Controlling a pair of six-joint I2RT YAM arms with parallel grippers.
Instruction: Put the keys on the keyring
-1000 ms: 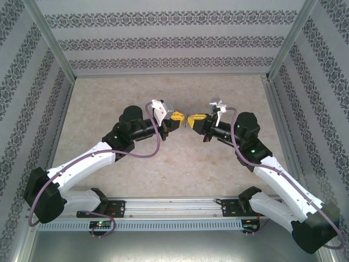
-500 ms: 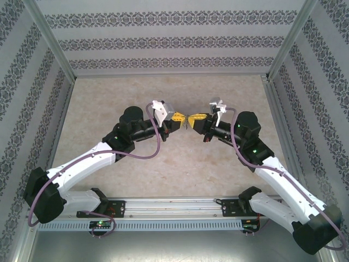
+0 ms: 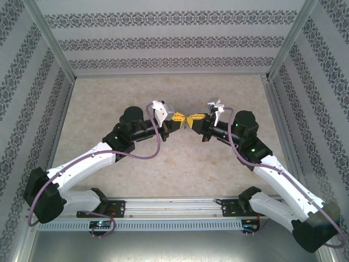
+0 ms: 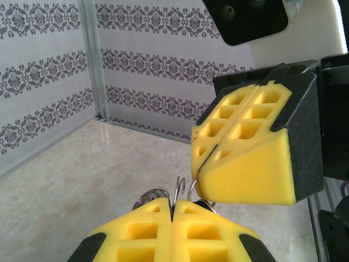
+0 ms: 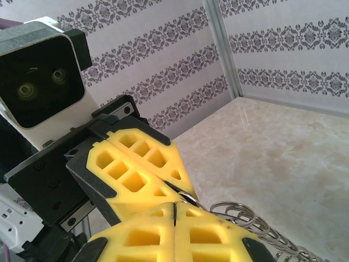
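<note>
Above the middle of the table my left gripper (image 3: 179, 117) and right gripper (image 3: 192, 118) meet tip to tip. My left gripper (image 4: 173, 206) is shut on the keyring (image 4: 183, 188), whose thin wire loops stick up out of the closed yellow pads. The keyring's row of small rings (image 5: 242, 215) runs on under my right gripper (image 5: 173, 210). That gripper's pads (image 4: 245, 153) are shut too, pressing against one wire loop. A dark bit just below them looks like the keys' (image 4: 205, 204) black head, pinched there. The blade is hidden.
Beige marble-look tabletop (image 3: 163, 90) lies below both grippers, with patterned walls on three sides and metal corner posts (image 3: 54, 49). The arms' bases sit on the rail (image 3: 174, 210) at the near edge.
My right gripper has edged a little to the left, closing the small gap to the left gripper's tips. The left arm has held still.
</note>
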